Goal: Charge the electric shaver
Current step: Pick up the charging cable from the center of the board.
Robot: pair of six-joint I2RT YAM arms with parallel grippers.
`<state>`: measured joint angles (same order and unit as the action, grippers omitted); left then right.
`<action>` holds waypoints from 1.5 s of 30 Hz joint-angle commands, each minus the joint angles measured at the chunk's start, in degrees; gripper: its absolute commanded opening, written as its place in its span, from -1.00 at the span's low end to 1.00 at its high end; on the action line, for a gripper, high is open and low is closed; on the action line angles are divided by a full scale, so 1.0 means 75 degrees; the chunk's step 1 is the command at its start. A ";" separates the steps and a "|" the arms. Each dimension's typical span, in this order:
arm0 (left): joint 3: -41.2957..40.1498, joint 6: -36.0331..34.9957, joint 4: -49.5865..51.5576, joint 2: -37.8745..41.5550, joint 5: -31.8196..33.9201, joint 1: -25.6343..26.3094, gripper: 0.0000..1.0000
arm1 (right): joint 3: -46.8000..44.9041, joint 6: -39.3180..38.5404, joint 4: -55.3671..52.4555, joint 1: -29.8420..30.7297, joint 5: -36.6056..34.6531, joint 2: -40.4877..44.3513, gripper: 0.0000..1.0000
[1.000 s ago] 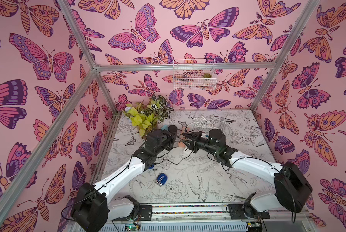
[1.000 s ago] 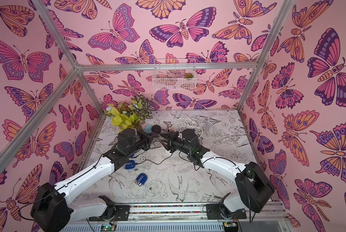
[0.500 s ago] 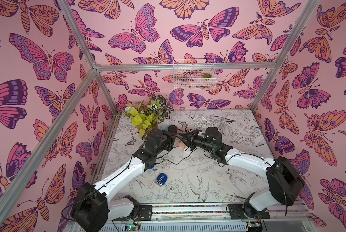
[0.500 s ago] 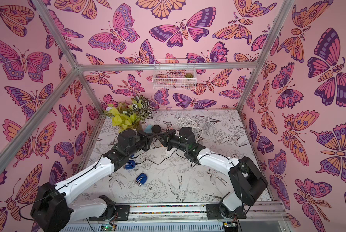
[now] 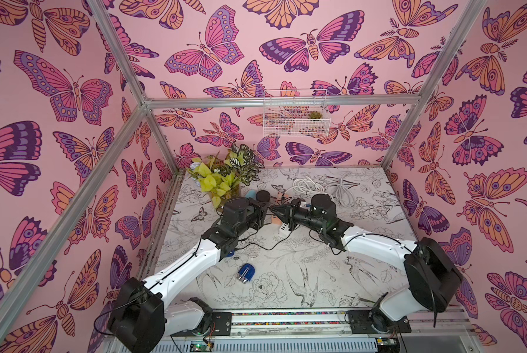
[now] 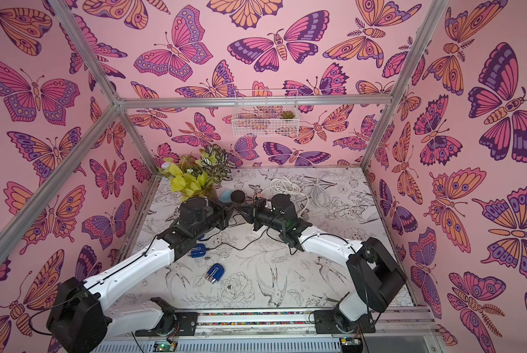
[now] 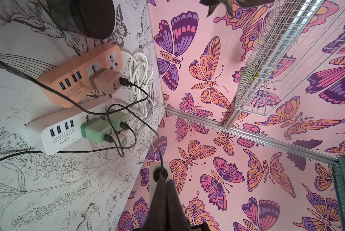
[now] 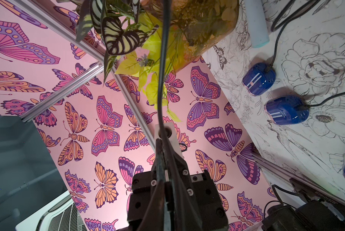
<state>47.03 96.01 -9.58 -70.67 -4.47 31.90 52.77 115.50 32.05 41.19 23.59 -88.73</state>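
Butterfly walls close round the sketched table (image 5: 363,275). In both top views the blue shaver (image 5: 248,273) lies near the front, well apart from the left gripper (image 5: 264,211) and right gripper (image 5: 274,209). Its long axis runs slantwise, metal heads toward the front left corner, tail toward the back right. Left wrist view: the left gripper, jaws pressed on a black cable (image 7: 148,129), holds it up from the green chargers (image 7: 96,130). Right wrist view: the right gripper pinches the cable too, probably to steady its plug end.
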 commanded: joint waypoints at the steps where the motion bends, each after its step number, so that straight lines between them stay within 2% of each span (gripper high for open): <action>1: -0.0130 -0.0144 -0.0168 -0.0023 0.0010 -0.0011 -1.00 | 0.0211 -0.0006 0.0130 0.0090 0.0010 -0.0065 -0.76; 17: -0.0145 -0.0121 -0.0175 -0.0008 -0.0011 0.0021 -1.00 | 0.0159 -0.0025 0.0131 0.0165 -0.0034 -0.0098 -0.74; 21: -0.0129 -0.0127 -0.0175 -0.0034 -0.0025 0.0047 -1.00 | 0.0144 -0.0042 0.0130 0.0157 -0.0040 -0.0088 -0.83; 24: -0.0126 -0.0121 -0.0187 -0.0033 -0.0037 0.0047 -1.00 | 0.0096 -0.0129 0.0005 0.0159 -0.0024 -0.0073 -1.00; 27: -0.0168 -0.0127 -0.0166 0.0055 -0.0037 0.0047 -1.00 | -0.0057 -0.0357 -0.0061 0.0066 0.0060 0.0012 -1.00; 28: -0.0187 -0.0090 -0.0127 0.0103 -0.0037 0.0047 -1.00 | -0.0085 -0.0548 -0.0198 0.0009 0.0144 0.0071 -1.00; 32: -0.0207 0.0050 0.0516 0.0405 -0.0089 0.0036 -0.30 | -0.0087 -0.1806 -0.1036 -0.0469 0.0799 0.0402 -1.00; 35: -0.0182 0.0098 0.1231 0.0742 -0.0147 -0.0052 0.00 | -0.0080 -0.2965 -0.1495 -0.0917 0.1612 0.0570 -1.00; 42: 0.0124 0.0428 0.3751 0.1545 -0.0427 -0.0212 0.06 | -0.0491 -0.5205 -0.1920 -0.1589 0.3593 0.0750 -1.00; 45: 0.0022 0.0749 0.4322 0.1757 -0.0615 -0.0210 0.06 | -0.0398 -0.6391 -0.2958 -0.1590 0.3978 0.0802 -1.00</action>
<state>46.92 99.37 13.67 -58.54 -7.18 30.55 49.95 79.57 16.82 29.34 46.41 -83.88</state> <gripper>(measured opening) 0.530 0.077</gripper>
